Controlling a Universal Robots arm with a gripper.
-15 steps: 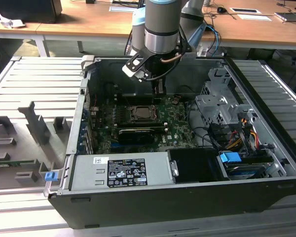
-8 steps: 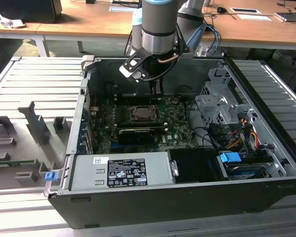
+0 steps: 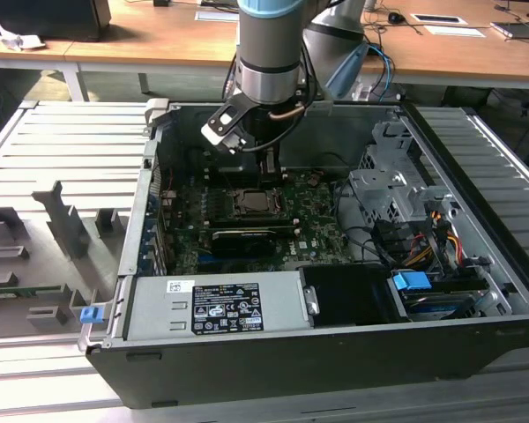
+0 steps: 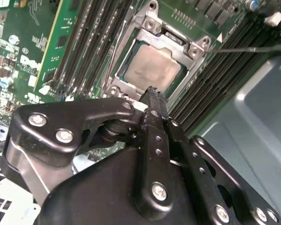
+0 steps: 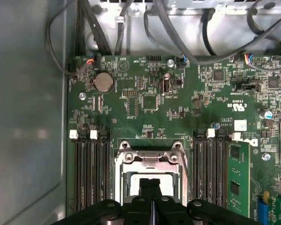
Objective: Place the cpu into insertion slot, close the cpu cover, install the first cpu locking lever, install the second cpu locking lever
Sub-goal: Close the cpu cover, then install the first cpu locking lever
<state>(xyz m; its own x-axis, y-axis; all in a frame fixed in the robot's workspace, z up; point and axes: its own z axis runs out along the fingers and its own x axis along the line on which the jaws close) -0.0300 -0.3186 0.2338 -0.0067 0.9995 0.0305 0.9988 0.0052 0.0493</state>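
The insertion slot [image 5: 117,161] sits in the green circuit board [image 5: 145,117] on the floor of an open computer case [image 3: 273,361], which stands on a grey ribbed desk [image 3: 62,141]. The cpu [image 4: 152,69] lies flat inside the slot with its dull silver-beige face up. The cpu cover [image 4: 131,49] is down around it, so the chip shows through the cover's central window. The gripper [image 4: 153,93] hangs directly over the slot. Its black jaws are pressed together with nothing between them, and their tips are over the edge of the chip's face. From these angles I cannot tell whether the tips touch the metal or stop just above it. In the first wrist view the closed jaws [image 5: 150,183] cover the middle of the window, and the pale chip [image 5: 171,183] shows on either side of them. Long black memory slots [image 5: 91,173] flank the insertion slot on both sides, and one on the near side holds a green memory card [image 5: 238,176]. A round coin battery [image 5: 103,82] sits on the board well beyond the slot's hinge end. In the exterior view the arm [image 3: 266,53] comes down into the case above the slot, and a grey power supply box [image 3: 220,304] lies along the case wall, well apart from the slot. I cannot make out how the locking levers beside the slot are set.
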